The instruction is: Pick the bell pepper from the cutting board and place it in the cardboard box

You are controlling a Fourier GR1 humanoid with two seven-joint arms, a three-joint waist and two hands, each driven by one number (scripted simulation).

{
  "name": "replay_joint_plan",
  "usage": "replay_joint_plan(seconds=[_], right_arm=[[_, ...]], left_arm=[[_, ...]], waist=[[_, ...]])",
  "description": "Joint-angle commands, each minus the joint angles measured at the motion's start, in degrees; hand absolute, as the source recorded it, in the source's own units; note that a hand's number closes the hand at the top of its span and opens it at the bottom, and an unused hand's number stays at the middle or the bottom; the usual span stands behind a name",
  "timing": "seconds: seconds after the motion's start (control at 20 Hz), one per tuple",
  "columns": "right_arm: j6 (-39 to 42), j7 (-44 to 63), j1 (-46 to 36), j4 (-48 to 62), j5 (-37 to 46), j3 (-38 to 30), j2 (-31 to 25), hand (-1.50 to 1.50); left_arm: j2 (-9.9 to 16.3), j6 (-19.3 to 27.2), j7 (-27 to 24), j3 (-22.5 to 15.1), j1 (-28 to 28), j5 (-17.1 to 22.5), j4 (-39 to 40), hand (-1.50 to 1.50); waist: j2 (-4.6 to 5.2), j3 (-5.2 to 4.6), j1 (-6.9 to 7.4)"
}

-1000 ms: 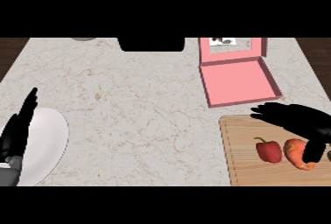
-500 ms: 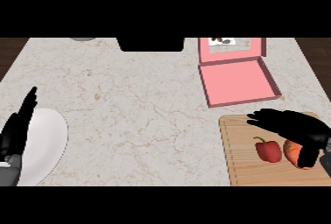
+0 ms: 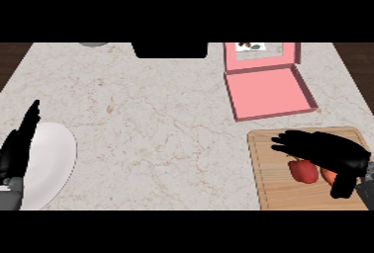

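Observation:
A red bell pepper [image 3: 303, 171] lies on the wooden cutting board [image 3: 274, 190] at the lower right, next to an orange vegetable [image 3: 329, 176] mostly hidden by my right hand. My right hand [image 3: 325, 149] hovers over the board just above the pepper, fingers spread and pointing left, thumb hanging down at the right; it holds nothing. The pink cardboard box [image 3: 269, 93] lies open above the board, its lid raised at the back. My left hand [image 3: 16, 148] rests open at the left edge, fingers up.
A white plate [image 3: 50, 165] sits at the lower left, partly behind my left hand. A black object [image 3: 169, 49] and a grey one [image 3: 93, 44] stand at the counter's far edge. Marble counter stretches between plate and board.
My right hand has moved down and left over the cutting board, now covering the pepper's top and most of the orange vegetable. The left hand has hardly moved.

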Motion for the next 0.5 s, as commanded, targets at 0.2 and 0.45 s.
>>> replay_joint_plan(seconds=[0.2,0.45], right_arm=[[2.6,5.2,5.5,-7.1,7.2,1.1,1.2,-1.50],[0.0,5.7,1.4,2.4,10.8,-0.8,5.3,-1.50]], left_arm=[[-1.0,-2.1,1.1,1.6,0.9,-1.7,-2.0,0.00],[-2.3,-1.7,0.7,2.6,-5.3,-4.0,4.2,0.00]], waist=[[-0.04,0.00,0.01],[0.14,0.01,0.11]])
